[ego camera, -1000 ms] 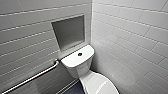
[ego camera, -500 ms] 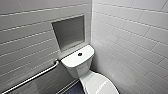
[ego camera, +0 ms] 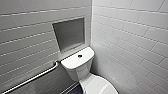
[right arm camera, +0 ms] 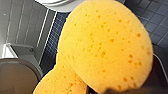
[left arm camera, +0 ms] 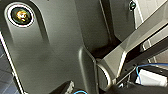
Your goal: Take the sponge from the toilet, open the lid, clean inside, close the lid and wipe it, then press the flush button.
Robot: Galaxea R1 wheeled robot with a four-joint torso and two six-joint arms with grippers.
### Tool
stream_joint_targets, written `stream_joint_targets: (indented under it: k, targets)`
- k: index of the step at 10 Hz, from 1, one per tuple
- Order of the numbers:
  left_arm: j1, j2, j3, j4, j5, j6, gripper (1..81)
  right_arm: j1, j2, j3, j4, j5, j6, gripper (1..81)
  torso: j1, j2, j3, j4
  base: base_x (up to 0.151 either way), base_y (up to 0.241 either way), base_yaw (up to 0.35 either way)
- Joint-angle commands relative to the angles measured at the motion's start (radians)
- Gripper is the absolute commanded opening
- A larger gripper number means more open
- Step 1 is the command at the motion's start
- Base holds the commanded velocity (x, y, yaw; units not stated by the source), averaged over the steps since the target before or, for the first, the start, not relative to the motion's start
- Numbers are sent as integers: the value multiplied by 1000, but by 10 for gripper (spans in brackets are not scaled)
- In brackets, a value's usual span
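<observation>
Right gripper (right arm camera: 112, 90) is pinching the sponge (right arm camera: 105, 47), so you're carrying it off the toilet (ego camera: 82, 72); pickup is looking done. The lid (ego camera: 98, 86) is lying shut at near right, with the flush button (ego camera: 79, 56) sitting farther back. Opening, cleaning, closing, wiping and flushing are all waiting.

head view: white ceramic toilet (ego camera: 83, 75) at 6 o'clock, in the wall corner | glossy white oval lid (ego camera: 98, 86) before the tank, at its 5 o'clock | small dark round flush button (ego camera: 79, 56) on tank cover, centre | grey recessed wall niche (ego camera: 68, 33) at tank's 12 o'clock | metal grab bar (ego camera: 32, 78) on wall at tank's 8 o'clock | right wrist view: orange porous sponge (right arm camera: 105, 47) above dark tiled floor (right arm camera: 160, 15)
</observation>
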Motion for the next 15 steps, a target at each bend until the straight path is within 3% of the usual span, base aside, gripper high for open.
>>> stream_joint_targets:
  k: [1, 2, 6, 7, 8, 9, 11, 15]
  targets:
    - [-10, -2, -32, 1, 107, 8, 811, 191, -138, 170, 25, -22, 13, 10, 62, -96, 0, 0, 0, 0, 0]
    - [-9, 2, -30, 1, 108, 8, 811, 243, -164, 199, 48, -26, 13, 10, 21, -34, 0, 0, 0, 0, 0]
    - [8, 14, -32, 1, 105, 8, 811, 464, -213, 208, 123, -144, 13, 10, 46, -75, 0, 0, 0, 0, 0]
    - [8, 21, -32, 1, 105, 8, 811, 507, -211, 208, 125, -169, 14, 10, 46, -75, 0, -48, 0, 0, 0]
    - [8, 27, -36, 0, 104, 8, 811, 545, -207, 204, 129, -191, 14, 10, 46, -75, 0, -61, 0, 0, 0]
    - [10, 33, -44, 0, 104, 8, 811, 582, -196, 187, 131, -210, 14, 10, 47, -75, 0, -14, 0, 0, 0]
    - [11, 53, -75, 1, 105, 8, 811, 680, -136, 115, 156, -292, 17, 10, 47, -75, 0, -49, 0, 0, 0]
    - [33, 70, -118, -8, 104, 8, 811, 815, 45, -117, 174, -405, 19, 10, 47, -75, 0, -54, 0, 0, 0]
